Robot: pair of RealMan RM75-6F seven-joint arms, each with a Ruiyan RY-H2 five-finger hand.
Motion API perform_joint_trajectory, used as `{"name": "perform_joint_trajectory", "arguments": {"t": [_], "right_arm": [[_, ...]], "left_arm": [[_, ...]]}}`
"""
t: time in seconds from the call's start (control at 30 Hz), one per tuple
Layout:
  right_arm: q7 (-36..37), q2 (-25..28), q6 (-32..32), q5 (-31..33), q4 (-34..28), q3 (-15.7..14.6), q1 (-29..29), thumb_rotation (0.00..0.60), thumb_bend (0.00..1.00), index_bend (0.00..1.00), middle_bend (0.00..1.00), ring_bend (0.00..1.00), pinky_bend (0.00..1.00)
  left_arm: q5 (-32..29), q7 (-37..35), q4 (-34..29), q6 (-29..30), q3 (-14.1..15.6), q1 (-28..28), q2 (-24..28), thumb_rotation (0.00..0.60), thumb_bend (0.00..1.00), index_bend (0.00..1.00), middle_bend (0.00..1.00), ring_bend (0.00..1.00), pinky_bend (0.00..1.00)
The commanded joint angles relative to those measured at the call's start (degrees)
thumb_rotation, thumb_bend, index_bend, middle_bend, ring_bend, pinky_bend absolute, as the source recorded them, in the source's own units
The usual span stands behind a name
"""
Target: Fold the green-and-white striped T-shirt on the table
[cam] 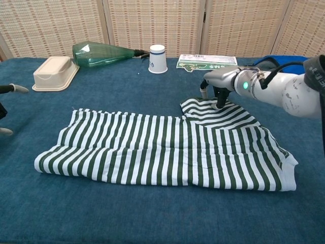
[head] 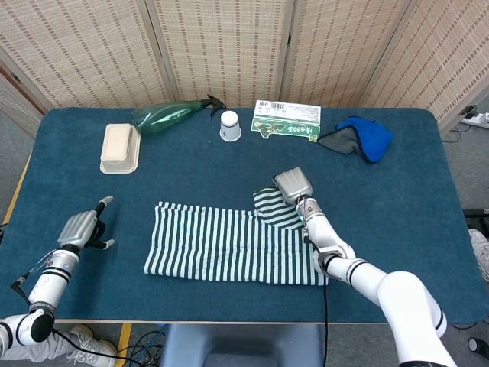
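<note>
Green-and-white striped cotton T-shirt (head: 233, 245) lies flat across the middle of a dark blue cloth-covered table (head: 428, 199), folded into a long band, with one sleeve (cam: 216, 113) sticking up toward the far side at its right end. The robot's right hand (head: 293, 186), silver-grey, sits over the top edge of that sleeve with its fingers (cam: 219, 98) pointing down onto the striped fabric; whether they pinch the cloth or only touch it cannot be told. The robot's left hand (head: 82, 227) hovers near the left table edge, well apart from the shirt, holding nothing, its fingers spread. Along the far side of the table, from left to right, stand a cream rectangular plastic container (head: 120, 147), a green transparent plastic bottle lying on its side (head: 166, 115), a white paper cup turned upside down (head: 230, 126), a flat green-and-white printed carton (head: 286, 121), and a crumpled blue and grey cloth (head: 359, 138). Woven beige folding screens (head: 229, 46) stand behind the table.
</note>
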Motion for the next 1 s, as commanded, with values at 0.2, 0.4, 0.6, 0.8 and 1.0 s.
{"name": "perform_joint_trajectory", "arguments": {"t": [0.2,0.4,0.6,0.8,1.0], "right_arm": [[0.27,-1.09,0.78,-0.46,1.34,0.46,-0.09,0.600,0.40,0.42,0.97,1.00,1.00],[0.20,-2.13,0.92,-0.58,2.79,0.83,-0.23,0.600,0.41,0.45,0.97,1.00,1.00],[0.71,-2.72,1.18,-1.05,3.60,1.42,-0.32,0.600,0.44,0.47,0.97,1.00,1.00],[2.05,-3.07,2.17,-2.11,3.87,1.98,-0.93,0.600,0.48,0.52,0.98,1.00,1.00],[2.81,-3.49,2.73,-3.02,3.94,2.09,-1.67,0.600,0.49,0.53,0.98,1.00,1.00]], "left_arm": [[0.10,-0.10,0.05,-0.10,0.04,0.11,0.04,0.600,0.25,0.00,0.89,0.84,1.00],[0.01,-0.14,0.19,-0.31,0.06,0.16,0.05,0.600,0.25,0.00,0.89,0.84,1.00],[0.08,-0.28,0.29,-0.33,0.10,0.30,0.09,0.600,0.25,0.00,0.89,0.84,1.00],[0.21,-0.47,0.41,-0.22,0.03,0.43,0.11,0.600,0.25,0.00,0.89,0.84,1.00],[0.41,-0.50,0.33,-0.12,0.07,0.54,0.16,0.600,0.25,0.00,0.89,0.84,1.00]]}}
